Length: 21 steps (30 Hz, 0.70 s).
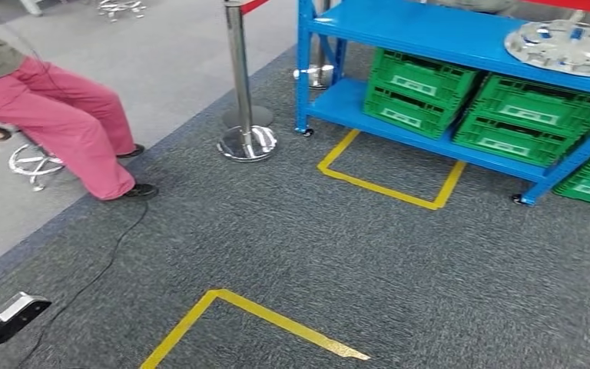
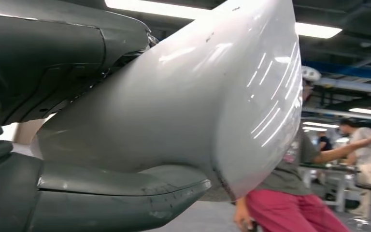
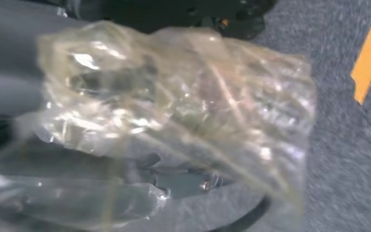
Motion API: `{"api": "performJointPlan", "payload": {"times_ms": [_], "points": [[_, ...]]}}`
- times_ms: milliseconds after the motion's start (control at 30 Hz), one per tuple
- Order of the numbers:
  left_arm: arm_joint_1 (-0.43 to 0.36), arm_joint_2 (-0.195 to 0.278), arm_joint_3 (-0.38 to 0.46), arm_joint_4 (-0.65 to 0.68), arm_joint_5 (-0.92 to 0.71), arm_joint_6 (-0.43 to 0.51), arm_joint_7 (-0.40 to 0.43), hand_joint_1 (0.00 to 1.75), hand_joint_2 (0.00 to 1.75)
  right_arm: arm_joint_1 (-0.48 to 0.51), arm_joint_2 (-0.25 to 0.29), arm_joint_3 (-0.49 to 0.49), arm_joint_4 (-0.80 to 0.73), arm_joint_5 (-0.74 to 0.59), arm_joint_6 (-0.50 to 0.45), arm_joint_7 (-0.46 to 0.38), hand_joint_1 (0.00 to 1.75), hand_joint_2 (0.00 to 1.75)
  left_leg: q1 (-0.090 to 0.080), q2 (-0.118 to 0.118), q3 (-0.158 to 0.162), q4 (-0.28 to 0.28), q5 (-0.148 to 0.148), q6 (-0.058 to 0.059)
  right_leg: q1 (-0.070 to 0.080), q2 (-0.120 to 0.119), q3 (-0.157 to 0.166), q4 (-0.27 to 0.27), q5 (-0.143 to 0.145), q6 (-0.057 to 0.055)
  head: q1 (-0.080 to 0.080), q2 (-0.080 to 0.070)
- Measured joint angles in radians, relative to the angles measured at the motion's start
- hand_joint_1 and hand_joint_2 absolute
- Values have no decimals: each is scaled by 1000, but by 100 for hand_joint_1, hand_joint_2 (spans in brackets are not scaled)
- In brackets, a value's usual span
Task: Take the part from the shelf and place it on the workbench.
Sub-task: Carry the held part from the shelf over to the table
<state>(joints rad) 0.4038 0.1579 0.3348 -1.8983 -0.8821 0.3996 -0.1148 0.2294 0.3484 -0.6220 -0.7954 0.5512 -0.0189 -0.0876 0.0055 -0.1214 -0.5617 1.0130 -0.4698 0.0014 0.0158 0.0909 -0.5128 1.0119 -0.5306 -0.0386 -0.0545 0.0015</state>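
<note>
Grey carpet (image 1: 338, 246) carries yellow tape outlines (image 1: 388, 188) before a blue shelf (image 1: 430, 34); green crates (image 1: 419, 92) on its lower level bear white labels too small to read; a silver round part (image 1: 565, 46) lies on the upper level; the right hand (image 3: 9, 92) holds a blurred, clear-bagged part (image 3: 174, 121); whether the left hand (image 2: 53, 193) is wide or narrow I cannot tell

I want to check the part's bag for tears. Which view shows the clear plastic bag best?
The right wrist view: the clear plastic bag lies close up against the right hand, though blurred. The head view looks at the floor and shelf, the left wrist view at a grey cover.
</note>
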Motion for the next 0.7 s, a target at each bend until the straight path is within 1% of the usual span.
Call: {"api": "performJointPlan", "payload": {"times_ms": [33, 67, 100, 133, 167, 200, 233, 267, 300, 333, 367, 400, 433, 467, 500, 567, 600, 633, 667, 700], "points": [[0, 0, 0, 0, 2, -2, -1, 175, 175, -1, 0, 0, 0, 2, 0, -1, 0, 0, 1, -13, -5, 0, 3, -5, 0, -7, 4, -7, 0, 2, 0, 0], [2, -1, 1, 0, 3, -3, -2, 175, 175, -2, 0, -1, 0, 3, 0, -2, 0, 0, 4, -24, -9, 0, 6, -11, -3, -19, 9, -16, 2, 5, 1, 0], [4, -1, 3, 0, 3, -5, -2, 175, 175, -3, 1, -1, 0, 4, 0, -2, 0, 0, 3, -18, -14, 4, 4, -15, -6, -32, 14, -24, 7, 7, 0, 0], [4, -1, 5, 0, 4, -5, -2, 175, 175, -3, 2, -1, 0, 4, 0, -3, 0, 0, 1, 5, -24, 22, -10, -20, -9, -47, 18, -33, 12, 7, -3, 0], [2, 0, 7, 0, 4, -6, -2, 175, 175, -3, 3, -1, 0, 5, 1, -3, 0, 0, -1, 36, -41, 59, -34, -24, -13, -64, 22, -41, 15, 7, -6, 0], [-1, 0, 8, 0, 6, -7, -2, 175, 175, -2, 3, -1, 1, 6, 1, -4, 0, 0, -1, 73, -68, 112, -65, -29, -11, -80, 24, -43, 15, 7, -9, 0], [-3, 0, 8, 0, 8, -8, -2, 175, 175, -2, 3, -1, 1, 6, 1, -4, 0, 0, 2, 96, -98, 176, -95, -35, -11, -97, 24, -44, 14, 6, -12, 0], [-4, 0, 8, 0, 10, -9, -3, 175, 175, -1, 3, -2, 1, 7, 1, -4, 0, 0, 6, 106, -122, 228, -113, -40, -10, -113, 21, -44, 13, 7, -12, 0], [-3, -1, 8, 0, 11, -10, -3, 175, 175, -1, 3, -3, 2, 8, 1, -5, 0, 0, 10, 112, -133, 254, -114, -45, -10, -129, 19, -43, 10, 8, -12, 0], [-3, -1, 9, 0, 13, -11, -3, 175, 175, -2, 3, -3, 2, 9, 2, -5, 0, 0, 13, 116, -124, 241, -97, -49, -10, -145, 18, -43, 7, 9, -12, 0], [-2, -1, 9, 0, 13, -11, -3, 175, 175, -2, 3, -4, 2, 10, 2, -5, 0, 0, 15, 123, -95, 193, -67, -52, -11, -159, 19, -43, 4, 12, -12, 0], [-3, -1, 10, 1, 14, -11, -3, 175, 175, -3, 3, -4, 3, 11, 3, -6, 0, 0, 16, 145, -54, 122, -39, -53, -10, -172, 27, -42, 0, 16, -12, 0], [-4, -1, 11, 1, 14, -11, -3, 175, 175, -3, 3, -4, 3, 11, 4, -6, 0, 0, 16, 168, -17, 59, -18, -50, -8, -184, 31, -40, -5, 22, -12, 0], [-5, -1, 11, 1, 16, -11, -3, 175, 175, -4, 3, -4, 3, 12, 4, -6, 0, 0, 14, 185, 9, 15, -8, -43, -5, -193, 35, -38, -9, 28, -9, 0], [-5, -1, 13, 1, 17, -11, -3, 175, 175, -5, 3, -4, 3, 12, 4, -7, 0, 0, 11, 195, 20, -7, -7, -34, -3, -203, 40, -37, -12, 33, -6, 0], [-4, -2, 18, 1, 20, -11, -3, 175, 175, -7, 3, -4, 3, 13, 4, -8, 0, 0, 8, 173, 18, -11, -6, -15, -3, -221, 49, -40, -16, 44, -2, 0], [-3, -2, 21, 0, 21, -11, -3, 175, 175, -8, 3, -4, 3, 13, 4, -8, 0, 0, 9, 163, 16, -14, -2, -8, -5, -213, 50, -36, -22, 50, -1, 0], [-3, -2, 23, 0, 21, -11, -3, 175, 175, -8, 2, -4, 3, 14, 4, -8, 0, 0, 10, 152, 15, -16, 2, -1, -7, -190, 44, -19, -36, 56, -1, 0], [-4, -2, 23, 0, 21, -11, -4, 175, 175, -7, 2, -4, 3, 14, 4, -8, 0, 0, 13, 141, 13, -19, 5, 6, -10, -158, 25, 20, -61, 62, 1, 0], [-5, -3, 24, 0, 21, -11, -4, 175, 175, -7, 2, -4, 4, 14, 4, -8, 0, 0, 14, 131, 10, -20, 8, 9, -13, -123, -6, 81, -94, 65, 3, 0]]}}
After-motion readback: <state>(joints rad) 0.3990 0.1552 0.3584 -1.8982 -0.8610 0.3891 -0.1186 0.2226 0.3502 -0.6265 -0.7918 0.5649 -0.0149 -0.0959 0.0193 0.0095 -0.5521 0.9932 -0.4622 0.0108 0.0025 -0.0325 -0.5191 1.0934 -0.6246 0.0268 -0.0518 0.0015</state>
